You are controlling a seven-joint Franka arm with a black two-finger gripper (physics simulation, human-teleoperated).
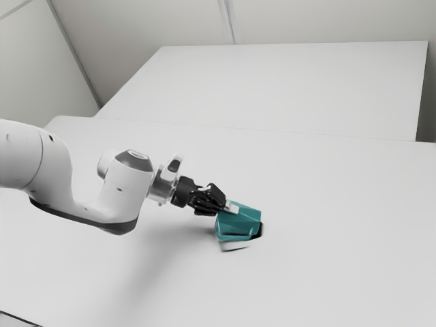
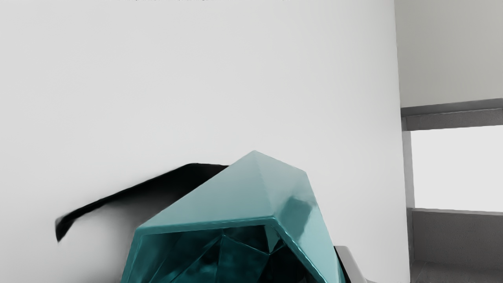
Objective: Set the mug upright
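Mug (image 1: 240,223) tipped, just below and right of the exterior view's centre; mouth faces your claw (image 1: 230,206), presumably for rim access. Whether the claw pinches it, you cannot tell.

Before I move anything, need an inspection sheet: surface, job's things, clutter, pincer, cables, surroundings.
Surface: white table, dark shadow beside the mug.
Job's things: teal faceted mug, tipped over, not upright; its opening faces the pincer. Whether it rests fully on the table: can't tell.
Clutter: nothing seen.
Pincer: at the mug; grip on it can't be confirmed.
Cables: nothing seen.
Surroundings: second white surface behind the table, pale wall; in the wrist view, a grey-framed bright opening beyond the table edge.
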